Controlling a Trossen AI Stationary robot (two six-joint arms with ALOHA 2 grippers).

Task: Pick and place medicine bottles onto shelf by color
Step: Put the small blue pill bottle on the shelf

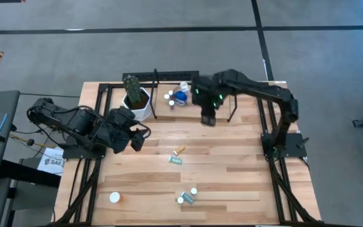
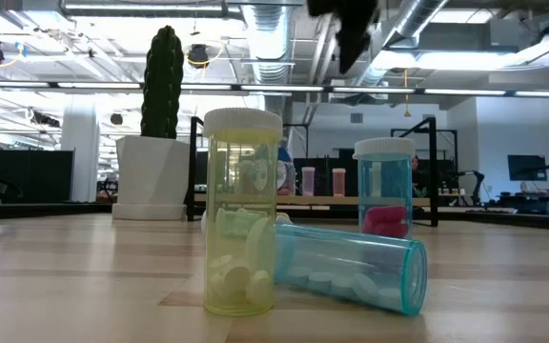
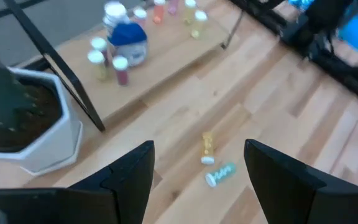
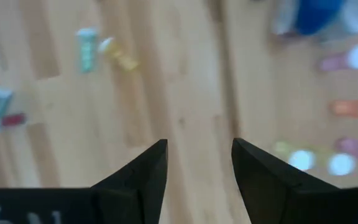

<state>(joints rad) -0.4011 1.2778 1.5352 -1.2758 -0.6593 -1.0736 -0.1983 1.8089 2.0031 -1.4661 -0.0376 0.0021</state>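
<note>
The shelf point(image 1: 169, 110) stands at the table's far side. On it are a rounded blue bottle point(image 1: 181, 96) and several small medicine bottles point(image 3: 120, 68). On the tabletop, a yellow bottle point(image 1: 179, 150) and a teal bottle point(image 1: 175, 160) lie mid-table. A small cluster point(image 1: 188, 197) stands and lies near the front edge, and an orange bottle point(image 1: 115, 197) stands front left. My right gripper point(image 4: 199, 165) hangs open above the shelf's near edge, nothing between its fingers. My left gripper point(image 3: 197, 186) is open above the table, near the cactus pot.
A white pot with a green cactus point(image 1: 137, 101) sits at the shelf's left end, close to my left gripper. Black rails and posts point(image 1: 155, 94) frame the shelf. Bare tabletop lies between the mid-table bottles and the front cluster point(image 2: 351, 267).
</note>
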